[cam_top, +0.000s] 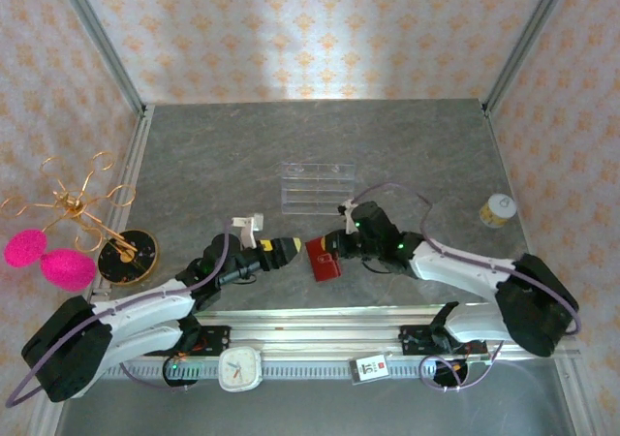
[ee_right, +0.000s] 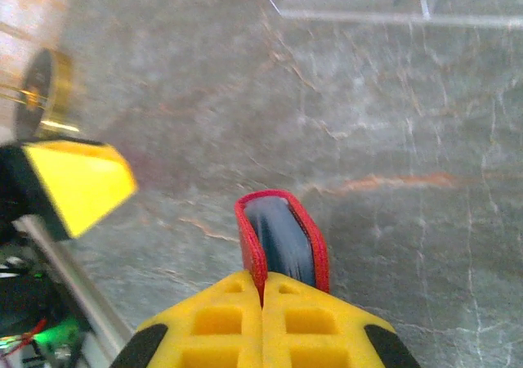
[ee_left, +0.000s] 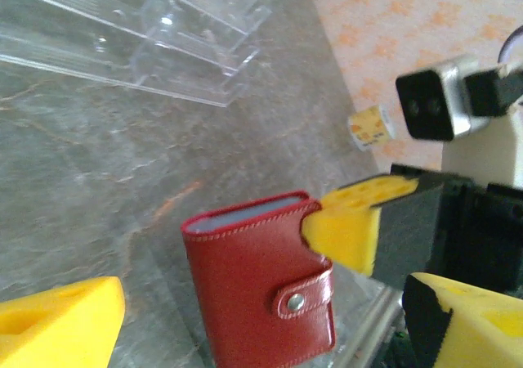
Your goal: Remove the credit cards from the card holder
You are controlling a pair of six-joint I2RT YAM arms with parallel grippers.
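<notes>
The card holder (cam_top: 324, 260) is a small red wallet with its snap tab fastened (ee_left: 261, 278). My right gripper (cam_top: 336, 247) is shut on one corner of it, and its yellow fingers (ee_right: 263, 302) pinch the edge of one red cover (ee_right: 253, 245). Between the covers shows a bluish stack (ee_right: 286, 241); I cannot tell credit cards from sleeves in it. My left gripper (cam_top: 291, 245) is open just left of the wallet, which lies between and beyond its fingers (ee_left: 263, 302) without touching them. The right arm's yellow finger (ee_left: 347, 225) covers the wallet's upper right corner.
A clear acrylic stepped rack (cam_top: 316, 186) (ee_left: 147, 33) stands behind the wallet. A small yellow-and-white jar (cam_top: 498, 209) sits at the far right. A gold wire stand (cam_top: 97, 233) with pink balls is at the left. A metal rail (cam_top: 320, 315) runs along the near edge.
</notes>
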